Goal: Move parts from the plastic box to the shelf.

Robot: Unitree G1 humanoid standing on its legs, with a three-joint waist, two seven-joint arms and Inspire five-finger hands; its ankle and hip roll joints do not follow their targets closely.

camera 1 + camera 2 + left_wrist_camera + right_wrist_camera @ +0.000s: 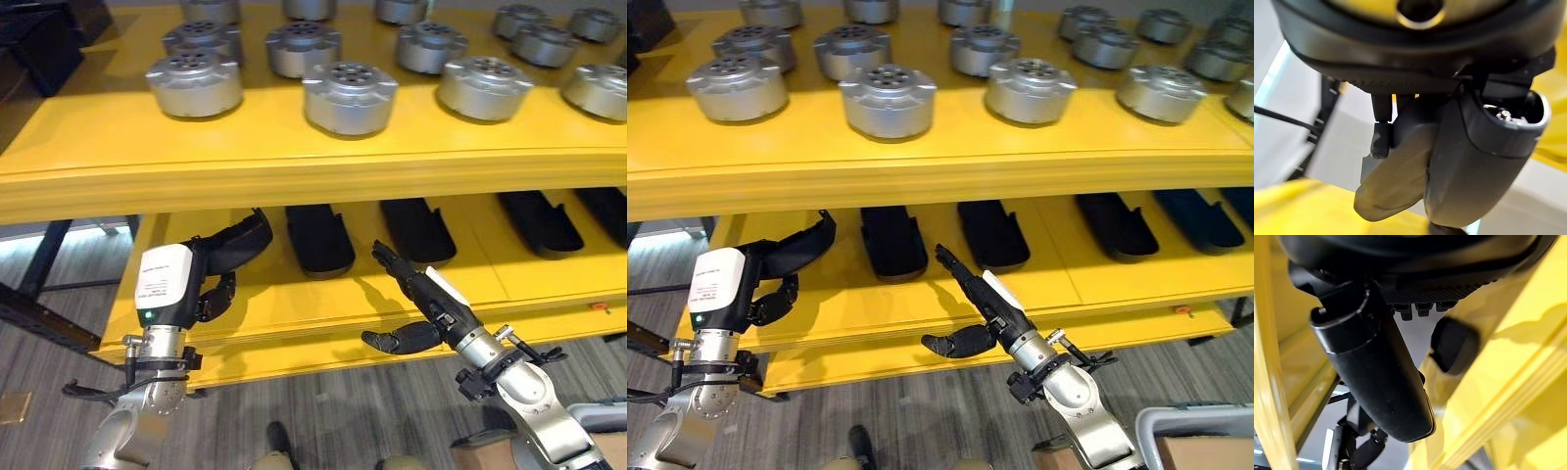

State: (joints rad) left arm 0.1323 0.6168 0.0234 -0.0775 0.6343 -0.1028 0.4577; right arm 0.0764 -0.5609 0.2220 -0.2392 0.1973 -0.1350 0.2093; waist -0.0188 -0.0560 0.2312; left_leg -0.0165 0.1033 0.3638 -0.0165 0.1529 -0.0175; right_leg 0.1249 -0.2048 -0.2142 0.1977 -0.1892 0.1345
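My left hand (212, 290) is at the left end of the yellow shelf's lower level (549, 286), shut on a black curved part (245, 238). The part sticks out over the shelf board towards the right. Several more black elongated parts (319, 238) lie in a row on that level. My right hand (986, 296) reaches over the front edge of the lower level near its middle, open, fingers straight and thumb (1376, 377) spread, with nothing in it. A corner of the grey plastic box (1190, 423) shows low at the right, beside my right arm.
The upper shelf level (294, 162) carries several round silver metal parts (350, 96) in rows. A dark metal frame (39, 313) stands left of the shelf. Bare yellow board lies between my two hands, in front of the black parts.
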